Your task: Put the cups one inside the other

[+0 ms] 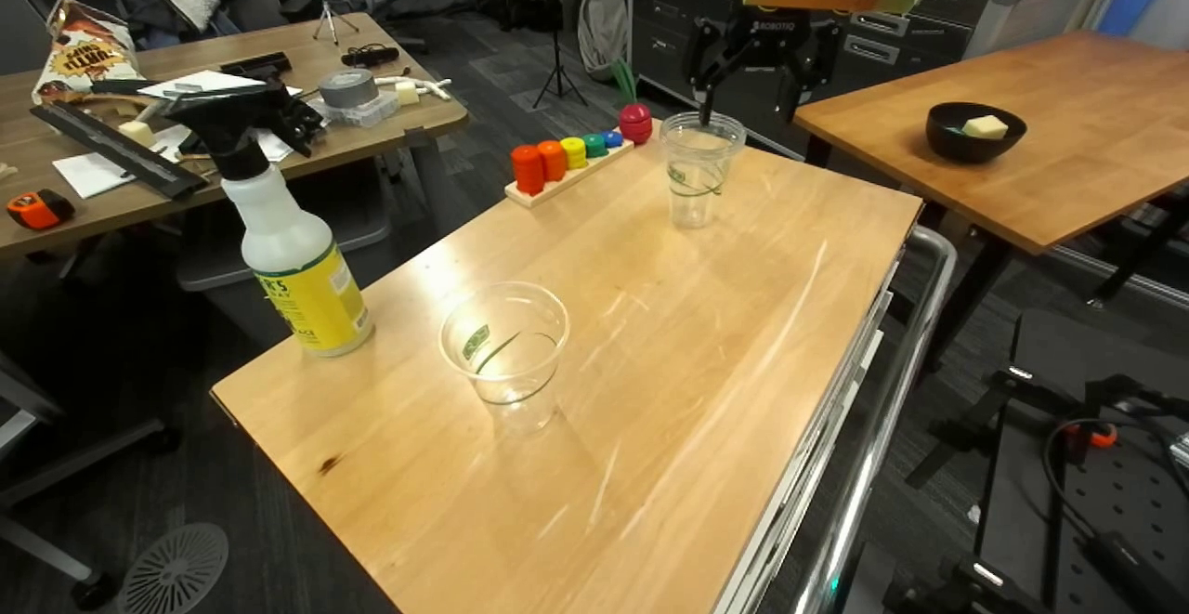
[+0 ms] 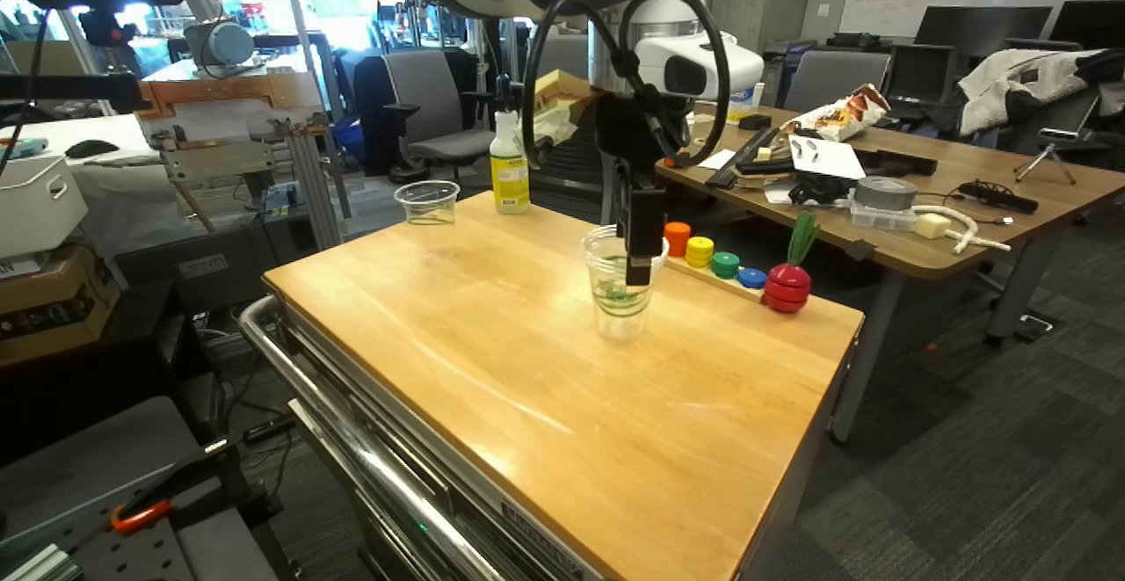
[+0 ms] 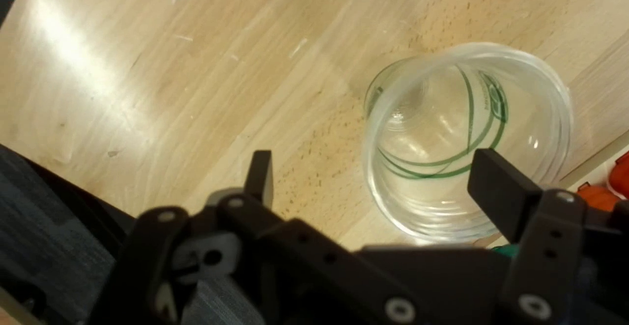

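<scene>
One clear tumbler stands upright at one end of the wooden cart top; it also shows in an exterior view and the wrist view. Several rim lines show on it, as of nested cups. Another clear tumbler stands upright and apart, near the spray bottle; it also shows in an exterior view and is out of the wrist view. My gripper is open and empty at the rim of the far tumbler. In the wrist view my gripper has one finger over the mouth, the other outside; depth is unclear.
A spray bottle with a yellow label stands at the cart edge. A toy with coloured rings and a red radish-like toy lie close beside the far tumbler. A side table holds a black bowl.
</scene>
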Available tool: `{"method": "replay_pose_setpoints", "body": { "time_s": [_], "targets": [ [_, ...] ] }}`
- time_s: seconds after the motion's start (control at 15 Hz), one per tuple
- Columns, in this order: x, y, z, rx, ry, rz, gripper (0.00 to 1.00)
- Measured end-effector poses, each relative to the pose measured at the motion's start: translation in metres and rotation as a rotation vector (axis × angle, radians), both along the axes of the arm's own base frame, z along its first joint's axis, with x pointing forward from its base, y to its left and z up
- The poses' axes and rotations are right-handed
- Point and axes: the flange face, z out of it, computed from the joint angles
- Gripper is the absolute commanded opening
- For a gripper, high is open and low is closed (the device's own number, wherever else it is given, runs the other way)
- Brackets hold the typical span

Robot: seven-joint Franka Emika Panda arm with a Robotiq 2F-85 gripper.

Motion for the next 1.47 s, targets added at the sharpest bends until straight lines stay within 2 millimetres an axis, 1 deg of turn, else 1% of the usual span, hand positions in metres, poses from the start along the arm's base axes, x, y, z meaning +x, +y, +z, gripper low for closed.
{"method": "replay_pose_setpoints", "body": {
  "time_s": [0.07, 0.13, 0.2, 0.6, 0.8, 1.0, 1.07, 1.2, 1.33, 1.47],
  "targets": [
    [0.0, 0.0, -0.003, -0.005, 0.01, 0.0, 1.0],
    [-0.001, 0.0, -0.006, -0.01, 0.018, 0.0, 0.77],
    [-0.001, 0.0, -0.01, -0.014, 0.026, -0.001, 0.74],
    [0.001, 0.005, -0.03, -0.014, 0.062, -0.017, 0.26],
    [0.002, 0.013, -0.039, 0.011, 0.072, -0.028, 0.07],
    [0.004, 0.024, -0.043, 0.032, 0.075, -0.027, 0.02],
    [0.006, 0.029, -0.041, 0.036, 0.071, -0.024, 0.06],
    [0.009, 0.038, -0.039, 0.045, 0.066, -0.016, 0.07],
    [0.013, 0.048, -0.034, 0.049, 0.067, 0.0, 0.06],
    [0.018, 0.059, -0.024, 0.055, 0.075, 0.021, 0.06]
  ]
}}
